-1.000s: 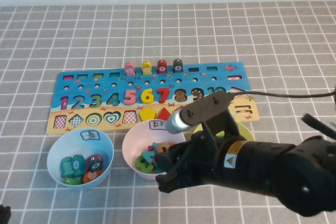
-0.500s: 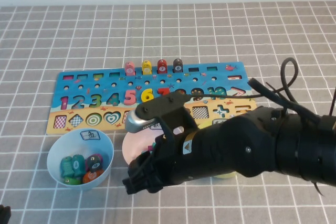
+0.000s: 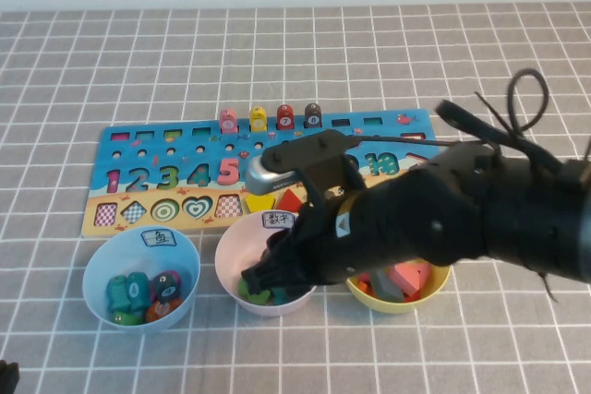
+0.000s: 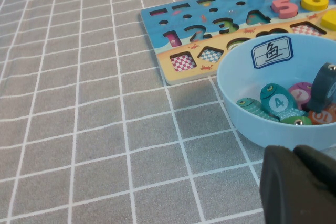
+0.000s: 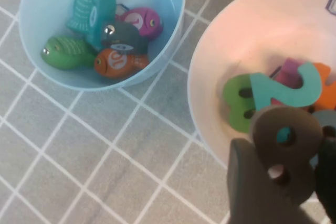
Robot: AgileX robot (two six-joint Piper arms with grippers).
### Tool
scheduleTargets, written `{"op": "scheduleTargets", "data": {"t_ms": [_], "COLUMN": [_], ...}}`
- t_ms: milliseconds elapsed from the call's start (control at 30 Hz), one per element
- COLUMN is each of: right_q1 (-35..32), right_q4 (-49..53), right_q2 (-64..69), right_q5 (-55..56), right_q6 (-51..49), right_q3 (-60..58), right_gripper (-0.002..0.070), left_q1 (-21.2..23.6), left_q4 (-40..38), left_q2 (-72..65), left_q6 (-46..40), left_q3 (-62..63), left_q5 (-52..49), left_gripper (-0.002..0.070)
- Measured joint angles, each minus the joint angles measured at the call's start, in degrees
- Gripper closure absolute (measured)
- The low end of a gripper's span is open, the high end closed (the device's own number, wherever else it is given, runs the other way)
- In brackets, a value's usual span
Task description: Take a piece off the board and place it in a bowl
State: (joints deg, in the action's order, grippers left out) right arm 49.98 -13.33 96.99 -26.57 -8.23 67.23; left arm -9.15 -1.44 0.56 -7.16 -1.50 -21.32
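My right gripper (image 5: 287,182) is shut on the dark brown 8 (image 5: 286,142) and holds it just above the pale pink bowl (image 5: 210,72), over its near side. In the high view the right gripper (image 3: 263,279) hangs over the pink bowl (image 3: 229,248), and the arm hides the 8 and part of the right half of the blue board (image 3: 138,149). Green, teal and orange numerals (image 5: 283,90) lie in the pink bowl. My left gripper (image 4: 299,182) is shut and empty, low over the cloth beside the light blue bowl (image 4: 236,114).
The light blue bowl (image 3: 102,269) holds several fish pieces (image 5: 113,38). The yellow bowl (image 3: 406,302) with shape pieces sits right of the pink bowl, partly under my right arm. Pegs (image 3: 271,118) stand at the board's far edge. A grey checked cloth (image 3: 369,53) covers the table.
My right arm has swung left and toward the board; its gripper was already at the pink bowl and has shifted only a little. The left arm has not moved.
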Motion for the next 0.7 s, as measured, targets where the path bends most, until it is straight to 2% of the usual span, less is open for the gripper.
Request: {"op": "scheduleTargets", "data": {"t_ms": [200,533,700], "right_q1": [0.0,-0.03,-0.03], "right_q4": [2.23,4.92,5.09], "right_q2": [4.37,7.28,8.58], "right_q5": [-4.51,-5.05,-3.98], "right_q6": [-0.78,-0.93,-0.93], "right_q3": [4.59,6.49,6.49], "right_gripper": [0.0452,0.0447,0.0371], "left_q1": [0.0,0.0,0.0], "left_q4": [0.0,0.0,0.0], "left_q2": [0.0,0.0,0.0], "left_q6": [0.0,0.0,0.0], "left_q3": [0.0,0.0,0.0], "left_q5": [0.0,0.0,0.0], "left_gripper": [0.068,0.068,0.068]}}
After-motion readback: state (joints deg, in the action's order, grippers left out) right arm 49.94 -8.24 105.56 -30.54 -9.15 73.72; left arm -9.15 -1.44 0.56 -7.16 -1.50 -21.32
